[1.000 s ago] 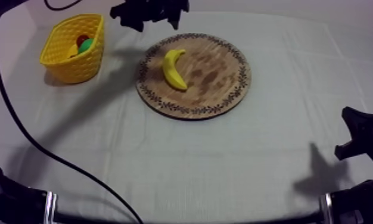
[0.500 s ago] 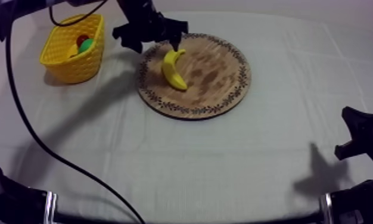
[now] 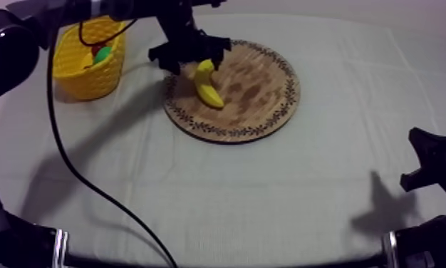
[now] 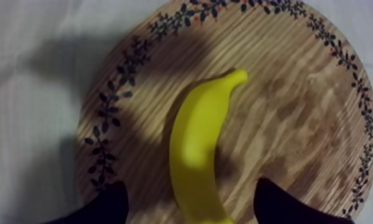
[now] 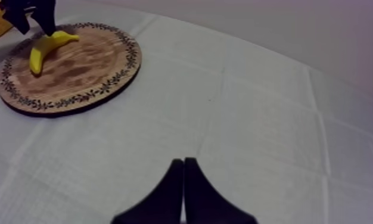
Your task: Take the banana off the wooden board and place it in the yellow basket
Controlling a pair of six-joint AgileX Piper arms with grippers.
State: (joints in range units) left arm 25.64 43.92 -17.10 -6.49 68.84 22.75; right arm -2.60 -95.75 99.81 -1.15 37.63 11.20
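Straddling one end of the banana (image 4: pixel 198 143), my left gripper (image 3: pixel 192 54) hangs with its fingers (image 4: pixel 108 208) spread wide, one at each side of the fruit and not closed on it. The banana is smooth, bright yellow and gently curved. It lies flat on the wooden board (image 3: pixel 261 93), on the half nearer the yellow basket (image 3: pixel 76 71). My right gripper (image 5: pixel 183 179) sits well apart, its fingers pressed together in a narrow wedge.

I saw the table (image 3: pixel 219 214) under a creased grey-white cloth (image 3: pixel 325 178). A plain greyish wall (image 5: pixel 296 30) stood behind it.
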